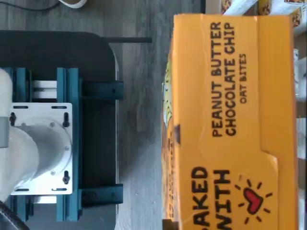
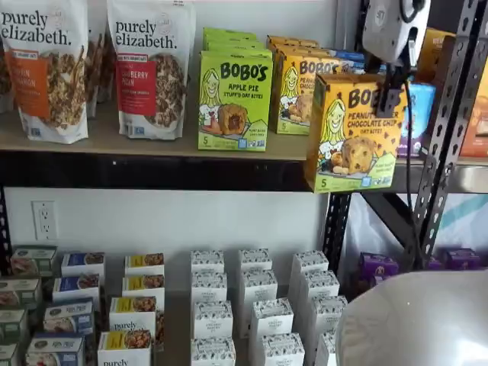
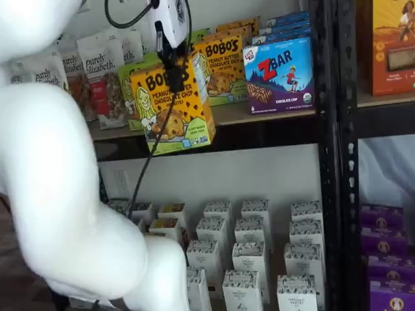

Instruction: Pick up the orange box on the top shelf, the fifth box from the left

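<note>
End effector [image 3: 174, 76] grips the orange box [image 3: 170, 107], off the top shelf [image 2: 152, 141].

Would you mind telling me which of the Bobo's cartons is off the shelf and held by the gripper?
The orange box of Peanut Butter Chocolate Chip, held by the gripper forward of the top shelf; the green Apple Pie carton stands on it.

Grey wood-grain floor [image 1: 139, 143], white wall [image 2: 175, 217] with an outlet [image 2: 44, 219].
</note>
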Controlling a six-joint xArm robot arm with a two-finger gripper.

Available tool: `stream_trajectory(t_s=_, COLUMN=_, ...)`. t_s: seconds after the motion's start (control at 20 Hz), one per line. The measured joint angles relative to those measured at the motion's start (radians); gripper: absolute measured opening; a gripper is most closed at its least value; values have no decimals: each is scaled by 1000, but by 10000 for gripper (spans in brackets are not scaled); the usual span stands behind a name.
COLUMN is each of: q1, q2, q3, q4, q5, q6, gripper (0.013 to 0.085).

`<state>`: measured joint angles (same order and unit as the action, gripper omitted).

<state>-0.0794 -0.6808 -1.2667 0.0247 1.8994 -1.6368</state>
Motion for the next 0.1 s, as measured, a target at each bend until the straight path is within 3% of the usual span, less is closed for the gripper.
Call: stream_trajectory(t_s=0.1, q1=-11, q2=-14, q3=10, q4=0, q5=8, q6=-11, gripper=170)
